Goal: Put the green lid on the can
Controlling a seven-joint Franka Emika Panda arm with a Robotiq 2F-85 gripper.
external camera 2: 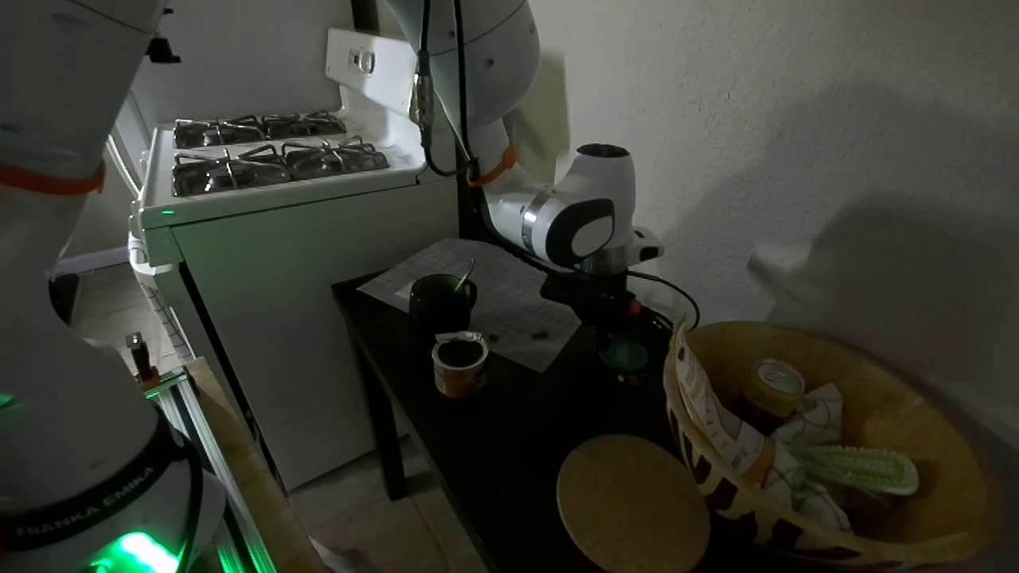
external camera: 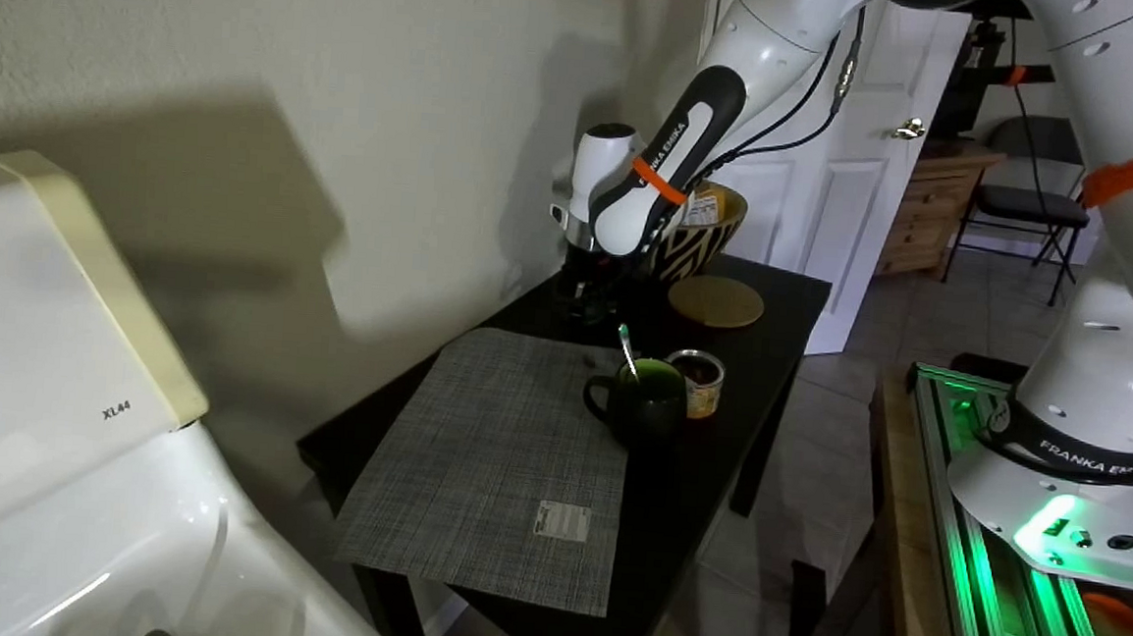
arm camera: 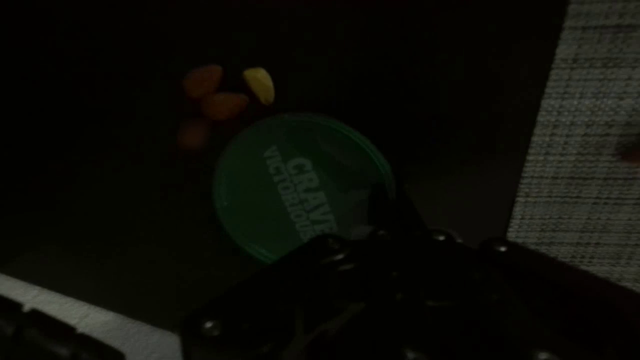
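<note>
Dark tabletop [external camera 2: 513, 454], coarse woven gray placemat [arm camera: 575, 150]. Round green lid [arm camera: 285, 182] with pale lettering [arm camera: 306, 195] at the fingers [arm camera: 392, 217], which are closed, overlapping its edge; can't tell if it's pinched.

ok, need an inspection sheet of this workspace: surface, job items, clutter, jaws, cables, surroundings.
Surface: black table, grey woven placemat on it.
Job items: round green lid with pale lettering, not yet on the open, round orange-and-white can.
Clutter: dark mug with green interior, metal utensil in it; round tan disc; black-and-tan patterned basket; brown nuts beside the lid.
Jaws: shut, at the lid's edge; whether they pinch it, can't tell.
Cables: black cables along the white robot arm; one loops out at the wrist.
Surroundings: white stove, white panelled door, pale wall.
</note>
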